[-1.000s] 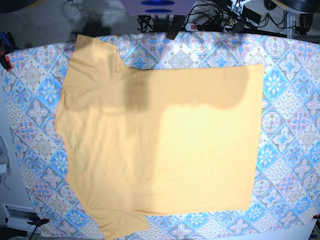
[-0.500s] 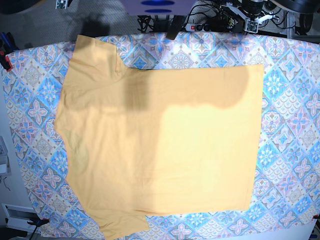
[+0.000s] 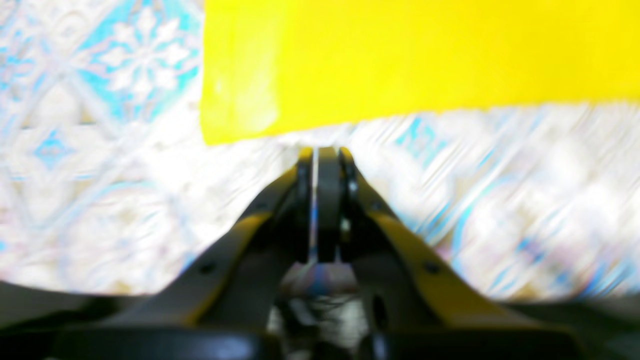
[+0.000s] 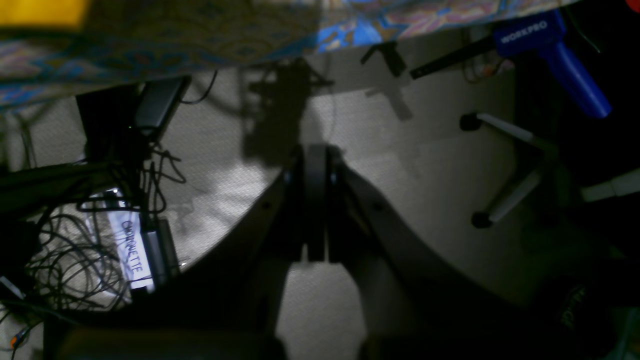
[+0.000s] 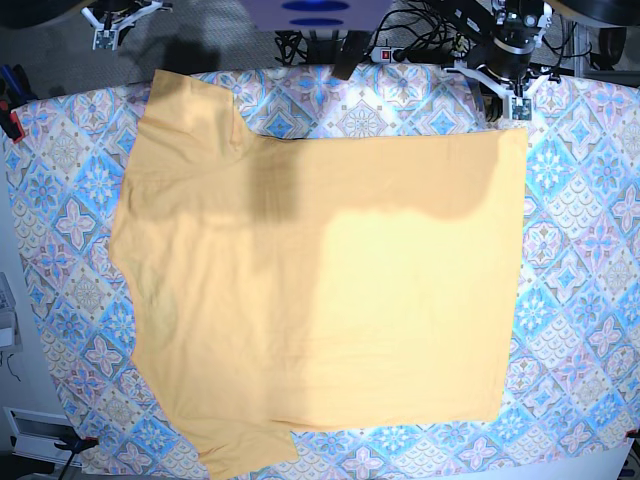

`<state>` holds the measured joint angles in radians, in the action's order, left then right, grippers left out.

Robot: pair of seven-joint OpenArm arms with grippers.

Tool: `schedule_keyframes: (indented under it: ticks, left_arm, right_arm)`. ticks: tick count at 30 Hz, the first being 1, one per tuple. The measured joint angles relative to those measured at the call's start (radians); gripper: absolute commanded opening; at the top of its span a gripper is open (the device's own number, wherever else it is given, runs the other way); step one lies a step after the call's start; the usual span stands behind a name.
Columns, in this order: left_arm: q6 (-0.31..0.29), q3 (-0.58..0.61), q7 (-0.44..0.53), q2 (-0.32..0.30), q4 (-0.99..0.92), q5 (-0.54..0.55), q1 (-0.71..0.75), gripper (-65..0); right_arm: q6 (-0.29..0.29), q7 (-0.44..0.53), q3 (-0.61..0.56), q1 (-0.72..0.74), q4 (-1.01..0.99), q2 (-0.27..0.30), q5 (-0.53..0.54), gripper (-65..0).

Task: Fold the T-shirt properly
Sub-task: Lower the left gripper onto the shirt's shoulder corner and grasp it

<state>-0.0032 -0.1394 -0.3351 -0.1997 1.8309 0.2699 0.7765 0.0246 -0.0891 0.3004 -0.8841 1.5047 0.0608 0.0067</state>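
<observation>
The T-shirt (image 5: pixel 320 270) is pale yellow-orange and lies spread flat on the patterned cloth (image 5: pixel 580 220), sleeves to the left and straight hem to the right. My left gripper (image 5: pixel 518 108) hangs at the far right, just above the shirt's far right corner. In the left wrist view this left gripper (image 3: pixel 320 150) is shut and empty, its tips a little short of the T-shirt (image 3: pixel 400 50) edge. My right gripper (image 5: pixel 103 35) is beyond the table's far left edge. The right wrist view shows the right gripper (image 4: pixel 315 150) shut and empty over the floor.
The blue-pink-white patterned cloth (image 3: pixel 100 150) covers the whole table. Behind the far edge lie cables and a power strip (image 5: pixel 400 45). Below the right arm are tangled cables (image 4: pixel 75 260), a blue clamp (image 4: pixel 550 50) and a stand's legs (image 4: pixel 510 170).
My left arm has come down from the top right to the shirt's far right corner. The right arm has edged into view at the top left. The T-shirt has not moved.
</observation>
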Motion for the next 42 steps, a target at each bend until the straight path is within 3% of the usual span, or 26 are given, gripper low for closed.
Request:
schedule_keyframes:
  ticks: [4,13,16,19,22,32,39,42]
  left_arm:
    - [0.006,-0.009,-0.084,0.001,0.000,0.143,-0.040,-64.9]
    - [0.006,-0.113,-0.174,0.003,-0.032,0.515,-0.094,-64.6]
    - [0.010,-0.145,-0.207,0.003,-0.102,0.601,-0.128,-59.1]
    - [0.015,-0.180,-0.218,0.005,-0.130,0.664,-0.136,-49.5]
    - [0.015,-0.192,-0.213,0.003,-0.130,0.720,-0.136,-44.6]
    - [0.017,-0.190,-0.210,0.004,-0.282,0.941,-0.181,-44.6]
    - [0.007,-0.211,-0.207,0.009,-0.336,0.962,-0.220,-44.6]
    - [-0.003,-0.247,-0.198,0.043,-0.355,0.965,-0.229,-44.6]
  right_arm:
    - [0.001,-0.031,0.000,0.001,0.034,0.000,0.000,-65.0]
    - [0.000,-0.073,0.000,0.003,0.063,0.000,0.000,-65.0]
    - [0.000,-0.073,0.000,0.003,0.063,0.001,0.000,-65.0]
    - [0.000,-0.076,-0.001,0.008,0.063,0.000,0.000,-65.0]
    - [0.000,-0.095,-0.001,0.019,0.063,-0.002,0.000,-65.0]
    - [0.000,-0.095,-0.001,0.019,0.063,-0.002,0.000,-65.0]
    - [0.000,-0.096,-0.001,0.019,0.063,-0.002,0.000,-65.0]
    - [0.000,-0.095,-0.002,0.019,0.063,-0.003,0.000,-65.0]
